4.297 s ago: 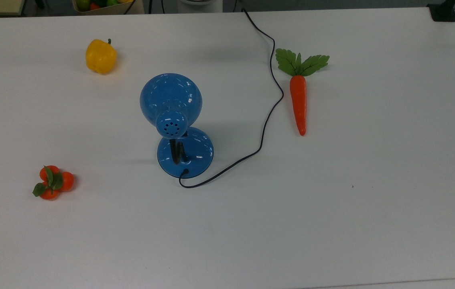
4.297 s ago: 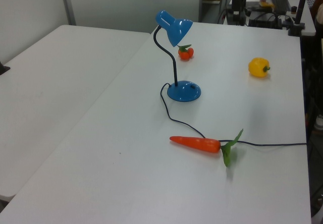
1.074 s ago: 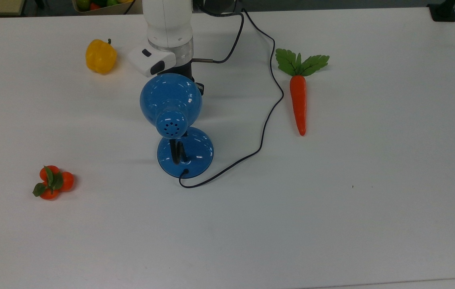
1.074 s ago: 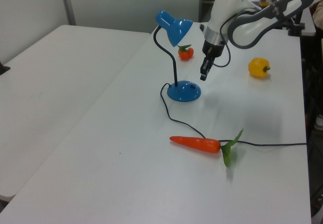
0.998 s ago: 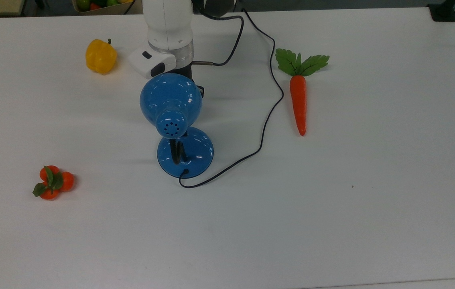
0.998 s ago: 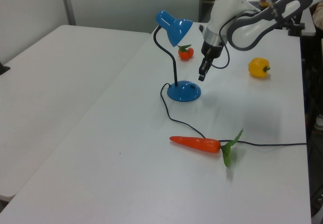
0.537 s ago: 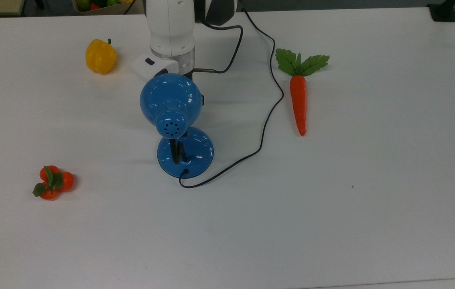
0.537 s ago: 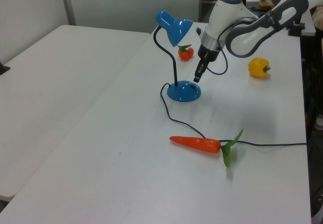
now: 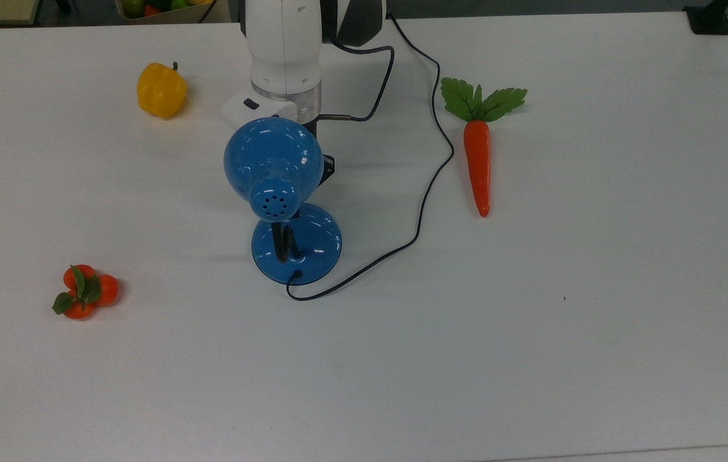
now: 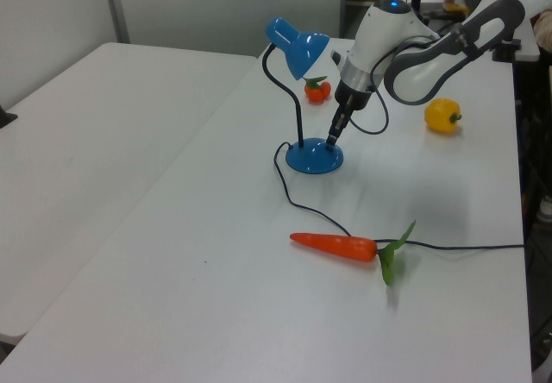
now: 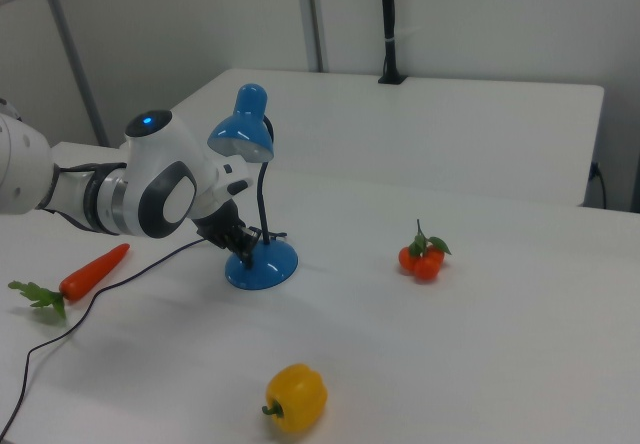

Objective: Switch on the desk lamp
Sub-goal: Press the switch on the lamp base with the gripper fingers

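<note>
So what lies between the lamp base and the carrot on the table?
In the top view, the lamp's thin black cord snakes between the desk lamp base and the carrot; otherwise that stretch of the white table is bare.

The desk lamp (image 10: 302, 98) is glossy blue, with a dome shade, a cap pierced by small vent holes, a black bendy neck and a round blue base. It stands upright, the neck rising from the base and curving over so the shade tilts downward. No glow shows under the shade. A thin black cord (image 9: 428, 186) leaves the base's edge. The gripper (image 10: 331, 141) comes down at the base's top, below the shade.
</note>
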`<act>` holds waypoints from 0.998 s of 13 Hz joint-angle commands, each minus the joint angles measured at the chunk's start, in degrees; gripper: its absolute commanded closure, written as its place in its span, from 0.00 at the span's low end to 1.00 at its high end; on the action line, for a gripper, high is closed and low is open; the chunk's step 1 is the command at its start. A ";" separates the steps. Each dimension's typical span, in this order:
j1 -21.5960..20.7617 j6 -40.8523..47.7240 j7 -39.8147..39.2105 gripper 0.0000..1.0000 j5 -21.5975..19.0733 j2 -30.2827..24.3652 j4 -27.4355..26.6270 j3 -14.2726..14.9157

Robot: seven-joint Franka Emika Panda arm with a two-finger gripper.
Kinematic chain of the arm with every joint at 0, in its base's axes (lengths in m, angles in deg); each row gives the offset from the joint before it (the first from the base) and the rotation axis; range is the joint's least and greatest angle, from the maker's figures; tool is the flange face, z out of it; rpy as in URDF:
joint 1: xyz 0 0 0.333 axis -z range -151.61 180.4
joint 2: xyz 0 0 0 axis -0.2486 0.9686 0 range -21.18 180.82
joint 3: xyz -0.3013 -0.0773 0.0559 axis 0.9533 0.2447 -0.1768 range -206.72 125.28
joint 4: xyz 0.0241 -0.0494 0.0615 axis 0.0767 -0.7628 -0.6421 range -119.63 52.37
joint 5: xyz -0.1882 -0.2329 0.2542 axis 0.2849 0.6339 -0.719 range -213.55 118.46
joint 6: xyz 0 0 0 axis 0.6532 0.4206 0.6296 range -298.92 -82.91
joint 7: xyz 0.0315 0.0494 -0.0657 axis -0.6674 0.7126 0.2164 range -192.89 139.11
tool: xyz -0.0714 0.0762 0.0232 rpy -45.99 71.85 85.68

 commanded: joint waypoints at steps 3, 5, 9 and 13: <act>-0.68 -1.60 1.76 1.00 1.25 1.51 1.46 0.32; -0.76 -1.69 1.76 1.00 1.33 1.69 1.46 0.32; -0.76 -2.31 1.76 1.00 1.33 2.31 1.46 0.32; -0.85 -3.53 1.67 1.00 1.33 2.92 1.46 0.32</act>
